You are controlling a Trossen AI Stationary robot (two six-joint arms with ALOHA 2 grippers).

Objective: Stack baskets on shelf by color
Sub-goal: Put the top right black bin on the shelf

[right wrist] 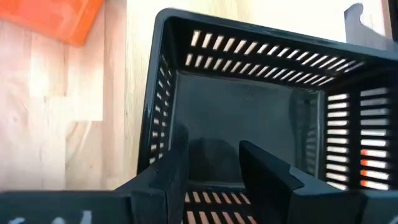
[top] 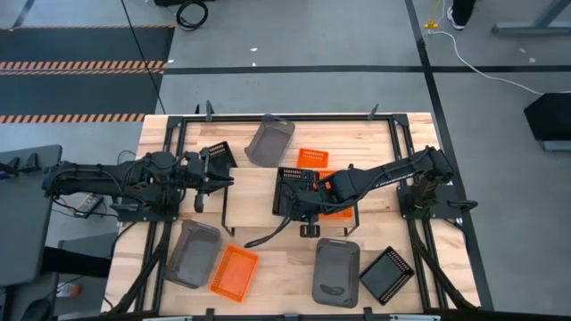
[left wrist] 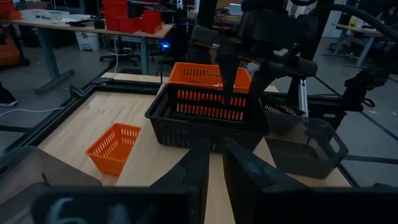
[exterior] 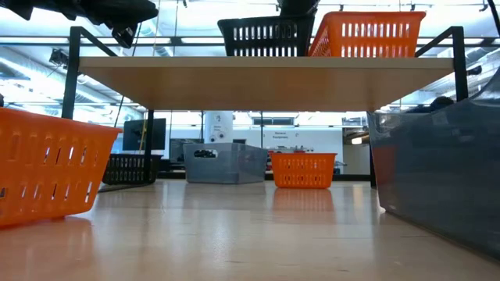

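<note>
High view shows the low light-wood shelf on black metal legs (top: 259,201) mid-table, bearing a black perforated plastic basket (top: 297,189) with an orange perforated basket (top: 336,210) at its 3 o'clock. The right gripper (top: 301,193) hovers, part open and empty, over that black basket. The left gripper (top: 221,182), fingers nearly together and empty, hovers at the shelf's 9 o'clock edge.

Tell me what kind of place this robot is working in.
Probably a robotics lab or workshop: a framed wooden table on bare concrete, floor cables, hazard-striped matting, and workbenches with red bins beyond.
</note>
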